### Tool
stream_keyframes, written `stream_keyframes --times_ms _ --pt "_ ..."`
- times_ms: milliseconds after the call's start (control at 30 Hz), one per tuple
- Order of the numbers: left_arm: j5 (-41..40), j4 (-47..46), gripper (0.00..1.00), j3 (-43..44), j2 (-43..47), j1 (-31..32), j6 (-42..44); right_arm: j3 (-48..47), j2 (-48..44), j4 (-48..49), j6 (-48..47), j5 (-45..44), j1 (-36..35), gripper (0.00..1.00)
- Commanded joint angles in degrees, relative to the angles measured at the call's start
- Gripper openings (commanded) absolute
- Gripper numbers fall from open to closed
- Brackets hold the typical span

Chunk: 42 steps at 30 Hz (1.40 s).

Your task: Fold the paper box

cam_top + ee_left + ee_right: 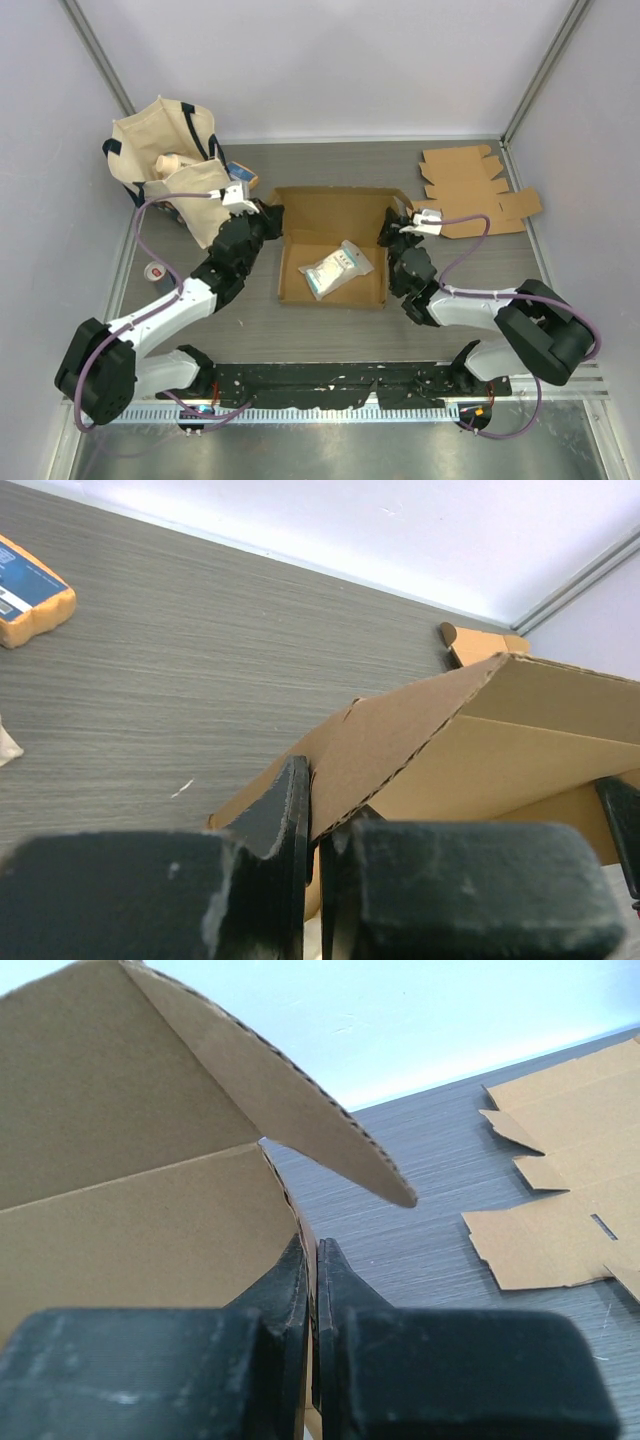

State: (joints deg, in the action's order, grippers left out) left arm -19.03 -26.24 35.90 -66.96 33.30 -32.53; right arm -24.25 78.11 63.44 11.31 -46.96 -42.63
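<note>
The brown paper box (335, 215) lies open in the middle of the table, with a white plastic packet (335, 268) inside it. My left gripper (268, 213) is shut on the box's left wall (400, 740), the cardboard pinched between its fingers (285, 810). At the opposite side my right gripper (393, 225) is shut on the box's right wall (150, 1230), thin cardboard clamped between both pads. A flap (300, 1110) juts out above the right gripper (313, 1260).
A flat cardboard blank (470, 190) lies at the back right. A cloth tote bag (170, 165) stands at the back left, an orange and blue packet (30, 600) beside it. A small can (157, 273) sits near the left edge.
</note>
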Motion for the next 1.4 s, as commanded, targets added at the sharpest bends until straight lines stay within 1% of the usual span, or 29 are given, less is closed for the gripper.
stream_keyframes --times_ms 0,67,200,300,400,433,500,533,567,600,633,667,733,767,833,867,900,933,967,1000,1067,1100,1133,1200,1233,1267,1300,1333,1367 --pt "-3.22 -4.08 0.07 -3.72 2.71 -0.16 -3.06 4.03 1.96 9.22 -1.73 -8.94 -0.52 0.07" --pt "-2.59 -4.78 0.06 -5.83 3.24 0.27 -3.24 6.04 2.31 11.26 -1.82 -8.68 -1.14 0.07" --pt "-1.28 -7.68 0.00 -9.70 3.94 0.80 -3.76 7.55 3.37 13.20 -2.43 -7.97 -2.72 0.10" --pt "-0.75 -9.61 0.00 -13.12 4.20 1.77 -3.15 8.69 2.93 12.94 -3.84 -7.97 -4.74 0.15" --pt "-0.57 -10.50 0.00 -14.80 4.90 2.21 -0.87 9.92 1.27 8.91 -4.46 -10.16 -7.46 0.22" --pt "-0.92 -10.15 0.00 -15.24 5.69 2.30 -0.43 10.45 -1.09 7.24 -4.02 -10.78 -8.16 0.27" --pt "-1.10 -9.88 0.00 -16.12 6.57 2.30 0.54 10.98 -4.35 0.22 -1.22 -10.87 -9.66 0.38" --pt "-1.01 -9.88 0.00 -16.30 7.19 2.30 0.89 10.80 -8.02 -3.29 0.54 -9.65 -9.84 0.46" --pt "-1.01 -9.80 0.00 -16.47 7.37 2.38 2.02 10.45 -10.49 -12.72 2.29 -9.03 -10.10 0.53" --pt "-0.93 -9.62 0.00 -16.48 7.37 2.47 2.56 9.93 -12.61 -17.77 6.84 -8.59 -10.10 0.58" --pt "-0.92 -9.01 0.00 -16.39 7.54 2.56 3.00 8.53 -17.24 -23.22 8.71 -6.32 -10.10 0.62" --pt "-1.10 -8.74 0.00 -16.48 7.72 2.65 3.52 7.73 -19.46 -34.24 10.12 -4.91 -10.10 0.68" --pt "-1.45 -7.95 0.00 -16.65 8.25 2.74 3.71 3.71 -23.77 -46.59 14.32 -0.18 -10.19 0.71" --pt "-1.80 -7.69 0.00 -16.65 8.51 2.82 3.88 2.47 -27.44 -57.35 15.48 2.29 -10.19 0.73" --pt "-2.33 -6.90 0.00 -16.48 8.95 2.91 4.14 -0.95 -31.16 -66.38 18.90 7.99 -10.10 0.81" --pt "-2.50 -6.72 0.00 -16.48 9.30 3.00 4.41 -2.37 -34.39 -74.61 20.58 15.25 -10.02 0.82" --pt "-2.68 -6.28 0.00 -16.22 9.39 3.00 4.58 -3.60 -35.99 -78.52 22.42 18.10 -10.01 0.81" --pt "-2.77 -6.28 0.00 -16.13 9.48 3.09 4.58 -4.22 -37.57 -81.08 25.83 21.26 -10.10 0.81" --pt "-3.03 -6.19 0.00 -16.04 9.57 3.17 4.76 -3.70 -39.68 -83.28 26.56 27.39 -10.10 0.81" --pt "-3.30 -6.19 0.00 -15.95 9.48 3.26 4.76 -3.26 -43.09 -84.43 27.09 30.84 -10.10 0.81" --pt "-3.65 -6.19 0.00 -15.77 9.22 3.35 4.94 -4.13 -46.71 -88.46 29.10 34.90 -10.02 0.80" --pt "-3.65 -6.28 0.00 -15.51 8.87 3.44 5.11 -4.83 -50.47 -89.36 30.08 37.35 -10.10 0.77" --pt "-3.65 -6.11 0.00 -15.34 8.69 3.44 5.20 -7.19 -52.25 -89.54 31.22 37.29 -10.10 0.71" --pt "-3.56 -6.10 0.00 -15.07 8.34 3.61 5.20 -11.15 -54.54 -90.24 33.33 33.45 -10.10 0.68" --pt "-3.65 -6.19 0.00 -15.07 8.07 3.79 5.20 -16.83 -54.12 -91.20 32.55 31.25 -10.10 0.67" --pt "-3.65 -6.19 0.00 -14.98 7.99 3.96 5.11 -20.01 -52.55 -93.21 30.72 29.92 -10.10 0.68" --pt "-3.74 -6.11 0.00 -14.90 7.90 4.05 5.11 -23.09 -50.88 -93.76 24.35 29.47 -10.10 0.73" --pt "-3.82 -6.10 0.00 -14.89 7.81 4.23 5.11 -28.78 -45.55 -94.28 20.02 30.34 -10.02 0.76" --pt "-4.00 -6.10 0.00 -14.89 7.81 4.32 5.20 -31.71 -42.37 -96.03 15.80 31.83 -10.01 0.77"
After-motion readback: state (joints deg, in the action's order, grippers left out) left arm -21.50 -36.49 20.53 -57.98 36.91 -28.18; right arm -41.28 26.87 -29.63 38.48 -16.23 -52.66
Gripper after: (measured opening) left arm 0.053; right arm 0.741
